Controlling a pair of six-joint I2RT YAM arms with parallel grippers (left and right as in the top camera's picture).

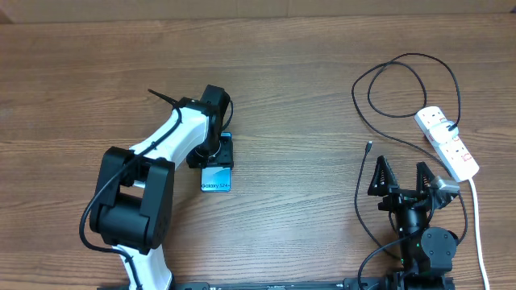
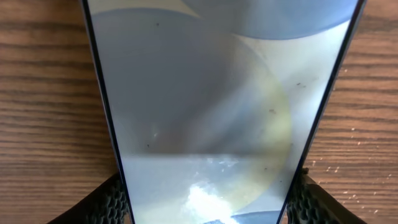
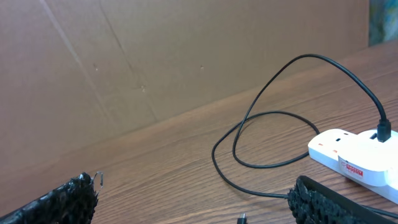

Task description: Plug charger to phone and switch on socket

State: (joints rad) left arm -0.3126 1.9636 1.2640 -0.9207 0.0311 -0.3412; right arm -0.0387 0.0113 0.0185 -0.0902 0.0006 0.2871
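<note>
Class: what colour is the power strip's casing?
White; the power strip shows best in the overhead view.

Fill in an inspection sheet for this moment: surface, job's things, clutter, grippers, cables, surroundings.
Surface: wooden table, bare wood grain.
Job's things: phone lies flat, screen up, partly under the left gripper. The power strip lies at the right side. The plug tip lies loose on the wood, far from the phone.
Clutter: nothing seen.
Grippers: the left gripper straddles the phone's long edges, contact unclear. The right gripper is open and empty.
Cables: the charger cable loops loosely, its other end in the power strip. A white cord runs toward the near edge.
Surroundings: cardboard wall behind the table.
</note>
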